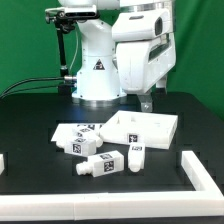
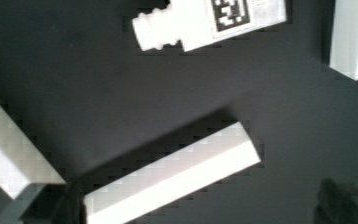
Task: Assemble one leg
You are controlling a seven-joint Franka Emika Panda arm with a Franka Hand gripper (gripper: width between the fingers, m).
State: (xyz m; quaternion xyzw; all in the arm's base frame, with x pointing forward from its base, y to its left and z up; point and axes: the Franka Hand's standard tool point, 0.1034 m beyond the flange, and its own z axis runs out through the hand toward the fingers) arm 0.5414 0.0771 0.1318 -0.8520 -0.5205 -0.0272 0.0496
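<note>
Now at the gripper point(image 1: 147, 102): hanging above the table, near the far edge of the square panel point(image 1: 150, 127) in the exterior view; fingers point(image 2: 39, 205) spread wide, nothing between them.
leg point(image 2: 201, 18): lying on the black table point(image 1: 40, 115), tagged face up, toothed end showing; well apart from the fingers.
other legs point(image 1: 85, 150): lying loose in a cluster, just beside the square panel.
handling: probably light, stiff, hard plastic; smooth faces, so likely a little slippery; hardly fragile.
hold: best across the two flat sides at mid-length, away from the toothed end.
risk: twisting out if pinched near one end.
</note>
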